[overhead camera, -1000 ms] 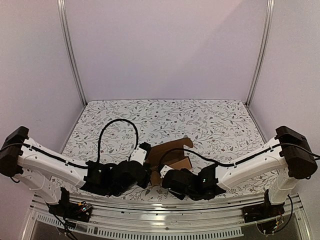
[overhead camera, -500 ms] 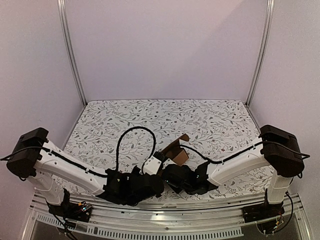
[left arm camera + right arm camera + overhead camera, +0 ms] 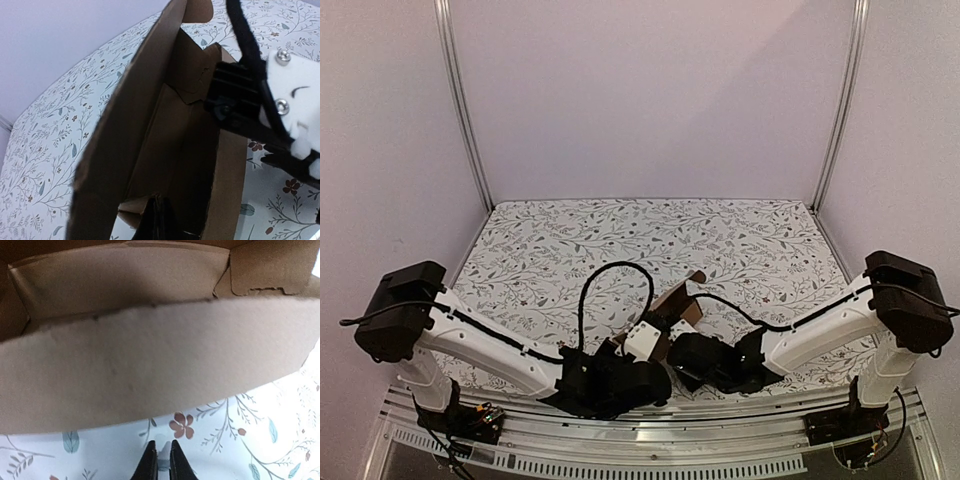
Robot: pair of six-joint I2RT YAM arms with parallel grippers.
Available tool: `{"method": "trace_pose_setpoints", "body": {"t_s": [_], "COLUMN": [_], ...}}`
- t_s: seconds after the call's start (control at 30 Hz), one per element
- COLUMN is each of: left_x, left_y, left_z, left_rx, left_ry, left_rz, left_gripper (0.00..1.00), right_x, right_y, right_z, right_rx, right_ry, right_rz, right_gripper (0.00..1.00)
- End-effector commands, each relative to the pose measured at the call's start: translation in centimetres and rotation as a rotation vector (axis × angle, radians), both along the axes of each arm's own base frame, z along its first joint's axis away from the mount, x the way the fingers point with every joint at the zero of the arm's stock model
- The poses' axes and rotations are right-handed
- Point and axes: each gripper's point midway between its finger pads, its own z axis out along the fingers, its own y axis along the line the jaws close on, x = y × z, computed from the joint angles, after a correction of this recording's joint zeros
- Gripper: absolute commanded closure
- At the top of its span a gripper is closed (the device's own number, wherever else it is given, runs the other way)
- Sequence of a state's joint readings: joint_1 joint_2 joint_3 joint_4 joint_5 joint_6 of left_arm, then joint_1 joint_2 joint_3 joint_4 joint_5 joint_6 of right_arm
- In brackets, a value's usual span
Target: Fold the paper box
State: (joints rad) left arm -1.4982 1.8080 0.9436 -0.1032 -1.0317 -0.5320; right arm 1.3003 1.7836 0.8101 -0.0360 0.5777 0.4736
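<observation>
The paper box (image 3: 678, 297) is plain brown cardboard, partly folded and standing tilted near the table's front middle. In the left wrist view its panels (image 3: 150, 125) rise steeply and fill the middle of the frame. My left gripper (image 3: 159, 220) is shut on a low flap edge of the box. The right arm's black and white wrist (image 3: 280, 105) presses close on the box's right side. In the right wrist view a broad cardboard panel (image 3: 150, 365) hangs just ahead of my right gripper (image 3: 161, 460). Its fingertips stand a narrow slit apart with only tablecloth between them.
The table carries a floral cloth (image 3: 570, 240), walled by pale panels at the back and sides. Both arms crowd the front middle, their black cables (image 3: 615, 275) looping above the cloth. The metal rail (image 3: 640, 440) runs along the near edge.
The left arm has drawn in toward the front middle. The box has gone from spread low to folded narrower and more upright, a little further right. The right fingertips have parted slightly.
</observation>
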Motion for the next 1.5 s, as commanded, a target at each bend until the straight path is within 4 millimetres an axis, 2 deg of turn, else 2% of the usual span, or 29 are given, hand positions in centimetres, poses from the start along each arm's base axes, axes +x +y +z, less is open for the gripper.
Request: {"method": "trace_pose_setpoints", "body": {"t_s": [0.0,0.13,0.27,0.43,0.6,0.7,0.77,0.87,0.9,1.1,1.3,1.4,1.47], "left_x": [-1.2,-1.1,-1.2,-1.2,-1.3,-1.3,-1.4,-1.4,-1.5,-1.7,-2.1,-2.6,-2.9], "left_y": [0.5,0.4,0.1,-0.1,-0.2,-0.2,-0.1,-0.3,-0.3,-0.9,-1.2,-1.4,-1.5], "left_z": [-3.0,-3.1,-3.3,-3.5,-3.6,-3.7,-3.8,-3.9,-4.0,-3.8,-3.6,-3.5,-3.3], "left_rx": [0.097,0.099,0.103,0.116,0.124,0.129,0.131,0.136,0.138,0.142,0.158,0.152,0.139], "left_ry": [0.069,0.067,0.070,0.073,0.075,0.078,0.081,0.085,0.088,0.086,0.076,0.082,0.091], "left_rz": [-0.043,-0.042,-0.052,-0.060,-0.064,-0.061,-0.062,-0.062,-0.065,-0.075,-0.081,-0.097,-0.103], "left_gripper": [1.00,1.00,1.00,1.00,1.00,1.00,1.00,1.00,1.00,0.99,0.85,0.75,0.73], "right_x": [-1.1,-1.5,-0.8,0.4,1.9,2.9,3.5,5.0,5.5,8.0,8.7,8.6,8.5], "right_y": [-1.4,-2.5,-3.2,-2.0,0.0,1.4,2.4,3.3,3.6,5.0,5.2,4.7,4.2], "right_z": [1.7,4.2,8.4,15.3,19.5,20.7,20.9,19.6,18.5,15.5,11.8,10.3,9.4], "right_rx": [0.059,0.098,0.138,0.226,0.293,0.315,0.328,0.316,0.303,0.299,0.249,0.224,0.217], "right_ry": [0.022,-0.004,-0.082,-0.141,-0.138,-0.119,-0.092,-0.052,-0.029,0.059,0.116,0.133,0.143], "right_rz": [0.007,0.024,0.022,0.069,0.134,0.170,0.191,0.182,0.176,0.145,0.122,0.103,0.086], "right_gripper": [0.87,0.82,0.83,0.91,0.95,0.96,0.96,0.98,1.00,1.00,1.00,1.00,1.00]}}
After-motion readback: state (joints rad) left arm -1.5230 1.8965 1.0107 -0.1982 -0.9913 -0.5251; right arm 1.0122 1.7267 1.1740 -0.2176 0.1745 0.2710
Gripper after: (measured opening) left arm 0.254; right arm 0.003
